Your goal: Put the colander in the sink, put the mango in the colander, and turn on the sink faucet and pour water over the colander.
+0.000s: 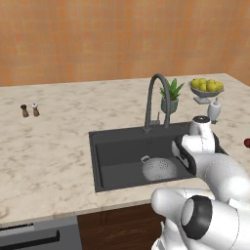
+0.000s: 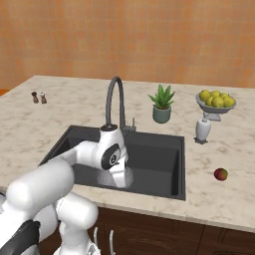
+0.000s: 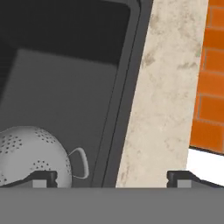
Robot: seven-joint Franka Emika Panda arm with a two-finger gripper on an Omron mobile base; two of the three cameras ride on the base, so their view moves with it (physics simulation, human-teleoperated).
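Marble-patterned beige stone is forming the counter [image 2: 64, 107], which is running back to an orange brick wall [image 2: 149, 35], with dark wood cabinet fronts [image 2: 164, 234] showing below its front edge. One dark grey sink [image 2: 154, 159] is sitting sunk into the middle of the counter, and one dark gooseneck sink faucet [image 2: 113, 99] is arching up from its back rim. One silver colander [image 1: 158, 168] is lying inside the sink near the front wall, dome side up, with one loop handle [image 3: 79, 162] sticking out toward the sink's side wall; the arm is covering most of it in the right base view. One red mango [image 2: 220, 174] is resting on the counter right of the sink, near the front edge, and is being cut off at the frame edge in the left base view. Behind the sink are standing one potted plant [image 2: 162, 104], one white dispenser bottle [image 2: 202, 129], and one bowl of yellow fruit [image 2: 215, 102] whose count is hard to make out. Two small shakers [image 1: 29, 110] are standing near the back left corner. One gripper [image 3: 113, 178] is hanging over the sink just above the colander, its fingers [image 3: 43, 178] spread wide and holding nothing.
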